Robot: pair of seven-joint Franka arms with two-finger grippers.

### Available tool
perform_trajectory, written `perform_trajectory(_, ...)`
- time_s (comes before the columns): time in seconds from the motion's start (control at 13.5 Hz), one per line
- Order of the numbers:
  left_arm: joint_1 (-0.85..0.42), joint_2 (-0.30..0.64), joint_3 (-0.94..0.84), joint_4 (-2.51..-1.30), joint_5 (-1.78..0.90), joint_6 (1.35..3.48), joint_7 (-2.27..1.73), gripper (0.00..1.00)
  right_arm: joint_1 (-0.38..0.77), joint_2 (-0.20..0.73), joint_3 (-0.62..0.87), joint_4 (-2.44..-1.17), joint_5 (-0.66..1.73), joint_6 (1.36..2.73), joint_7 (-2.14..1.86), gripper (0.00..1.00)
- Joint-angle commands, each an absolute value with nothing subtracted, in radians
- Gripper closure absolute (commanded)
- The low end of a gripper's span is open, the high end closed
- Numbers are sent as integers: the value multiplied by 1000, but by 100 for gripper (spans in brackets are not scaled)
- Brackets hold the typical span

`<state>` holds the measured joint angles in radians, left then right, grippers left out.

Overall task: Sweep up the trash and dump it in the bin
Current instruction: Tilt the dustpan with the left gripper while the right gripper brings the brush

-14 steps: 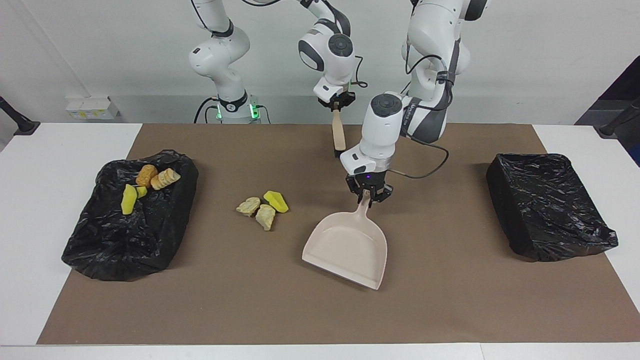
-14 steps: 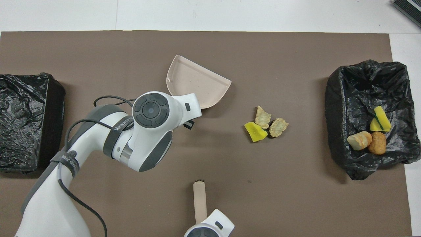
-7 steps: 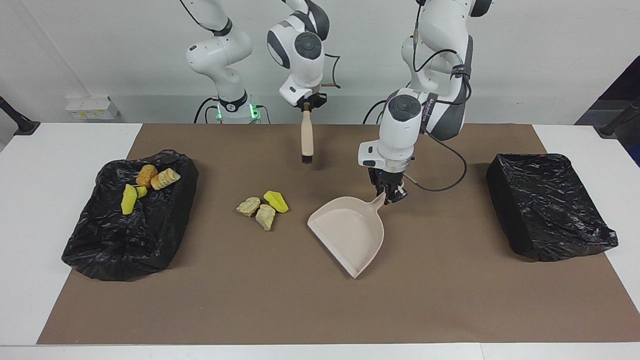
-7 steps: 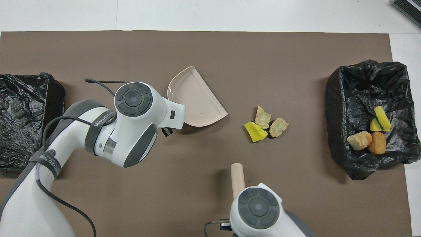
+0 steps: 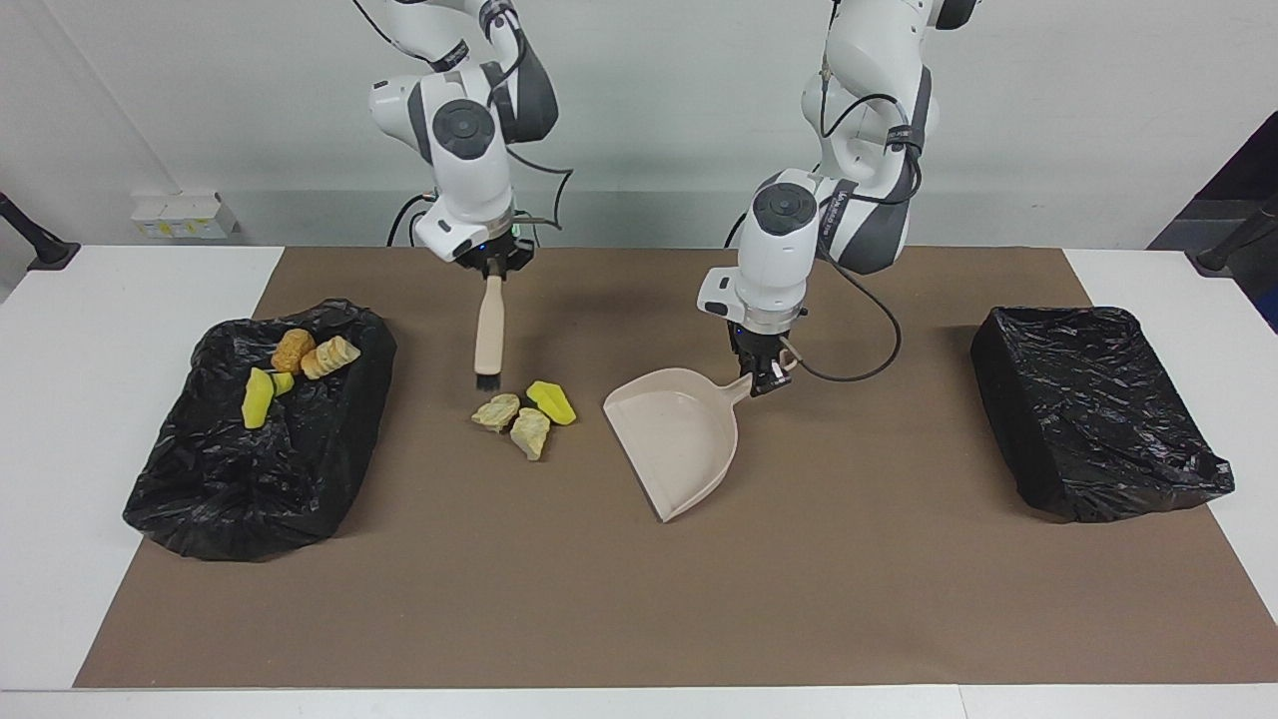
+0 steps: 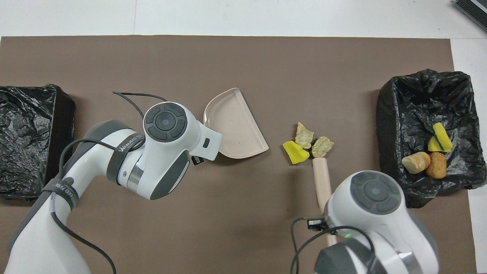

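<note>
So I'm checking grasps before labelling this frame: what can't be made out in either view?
- Overhead view: the left gripper and the dustpan handle, hidden under the left arm's wrist.
- Overhead view: the right gripper, hidden under its wrist; only part of the brush handle shows.
- Facing view: whether the brush bristles touch the mat or hover over it.
- Both views: anything under the folds of the bin liner at the left arm's end.

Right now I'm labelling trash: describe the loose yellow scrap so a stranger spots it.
On the brown mat, between two black-lined bins but nearer the one with food in it, three scraps cluster beside the beige plastic dustpan. The bright yellow sponge wedge lies nearest that dustpan; its two neighbours are beige, rock-like lumps.
</note>
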<state>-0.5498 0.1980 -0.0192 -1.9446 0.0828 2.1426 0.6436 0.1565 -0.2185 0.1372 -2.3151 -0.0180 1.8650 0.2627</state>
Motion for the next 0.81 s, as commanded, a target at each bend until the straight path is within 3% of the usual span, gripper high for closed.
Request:
perform_trajectory(0.0, -595, 147, -9, -2028, 132, 2182, 649, 100, 53, -164, 153, -2303, -115, 1960, 129, 100)
perform_trajectory(0.22, -597, 143, -9, -2042, 144, 2203, 658, 100, 17, -80, 155, -2272, -149, 1977, 98, 100)
perform_trajectory(0.52, -600, 117, -9, -2089, 173, 2210, 657, 100, 58, -45, 161, -2261, -127, 1948, 94, 100)
perform_trajectory(0.74, -597, 110, -9, -2102, 173, 2212, 658, 100, 133, 40, 164, -2225, -20, 1967, 117, 100)
